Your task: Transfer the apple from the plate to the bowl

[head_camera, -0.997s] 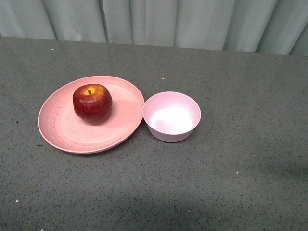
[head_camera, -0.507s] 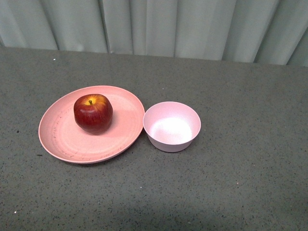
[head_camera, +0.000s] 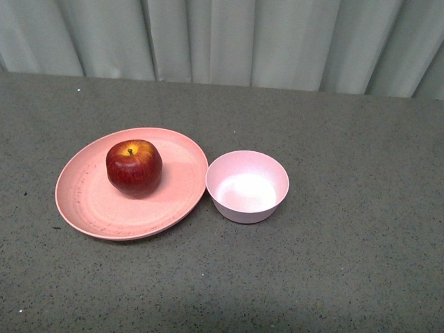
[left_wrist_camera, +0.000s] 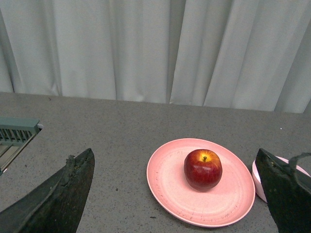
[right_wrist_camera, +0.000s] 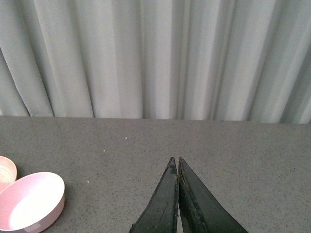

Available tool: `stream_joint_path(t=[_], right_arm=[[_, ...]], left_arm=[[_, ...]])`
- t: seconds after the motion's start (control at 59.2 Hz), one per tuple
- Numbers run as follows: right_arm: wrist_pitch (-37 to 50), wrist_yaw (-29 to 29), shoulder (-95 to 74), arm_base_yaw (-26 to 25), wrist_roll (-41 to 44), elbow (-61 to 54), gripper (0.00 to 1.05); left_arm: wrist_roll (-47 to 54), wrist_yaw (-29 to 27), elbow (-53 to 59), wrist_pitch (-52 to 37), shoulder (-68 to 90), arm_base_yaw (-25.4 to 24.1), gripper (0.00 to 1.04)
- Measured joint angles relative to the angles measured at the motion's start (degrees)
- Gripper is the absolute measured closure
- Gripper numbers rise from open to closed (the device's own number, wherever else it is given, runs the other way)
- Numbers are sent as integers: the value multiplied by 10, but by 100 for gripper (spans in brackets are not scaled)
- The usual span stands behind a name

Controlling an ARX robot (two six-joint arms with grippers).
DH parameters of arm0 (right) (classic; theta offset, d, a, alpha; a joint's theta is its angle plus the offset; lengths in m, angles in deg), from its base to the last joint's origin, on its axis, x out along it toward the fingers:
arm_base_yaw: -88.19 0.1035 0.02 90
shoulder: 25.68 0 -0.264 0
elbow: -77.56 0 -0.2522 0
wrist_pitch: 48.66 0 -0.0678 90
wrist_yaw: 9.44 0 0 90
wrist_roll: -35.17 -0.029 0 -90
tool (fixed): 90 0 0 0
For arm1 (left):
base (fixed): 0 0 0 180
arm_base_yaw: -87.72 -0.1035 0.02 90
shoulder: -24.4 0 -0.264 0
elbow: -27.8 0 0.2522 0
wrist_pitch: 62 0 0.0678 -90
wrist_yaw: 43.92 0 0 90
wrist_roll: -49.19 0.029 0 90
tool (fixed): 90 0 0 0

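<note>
The dark-red apple [head_camera: 134, 167] with a yellow patch at its stem sits upright on the wide salmon-pink plate [head_camera: 90, 208], left of the middle of the table. The small pale pink bowl [head_camera: 248, 186] stands empty just right of the plate, almost touching its rim. Neither gripper shows in the front view. In the left wrist view my left gripper [left_wrist_camera: 175, 160] is open and empty, its jaws wide apart, with the apple [left_wrist_camera: 202, 169] and plate [left_wrist_camera: 170, 184] ahead between them and the bowl's edge [left_wrist_camera: 257, 177] beside one finger. My right gripper [right_wrist_camera: 175, 160] is shut and empty above the table, with the bowl [right_wrist_camera: 31, 201] off to one side.
A pale grey curtain [head_camera: 222, 38] hangs along the table's far edge. The table [head_camera: 347, 263] is dark grey and speckled. A greenish ridged fixture [left_wrist_camera: 17, 131] sits at the table's edge in the left wrist view.
In the front view the plate, apple and bowl have shifted lower in the picture and more curtain shows, so the view has tilted. The objects keep their places relative to each other.
</note>
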Motion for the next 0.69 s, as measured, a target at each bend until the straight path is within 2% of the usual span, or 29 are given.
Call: stream_joint_path(t=[0.287, 0.693], right_arm=[[-83, 0, 87, 0, 0, 0, 104], [-156, 0, 161, 0, 0, 0, 104]], left_arm=[[0, 0, 0, 0, 0, 0, 7], [0, 0, 0, 0, 0, 0, 7]])
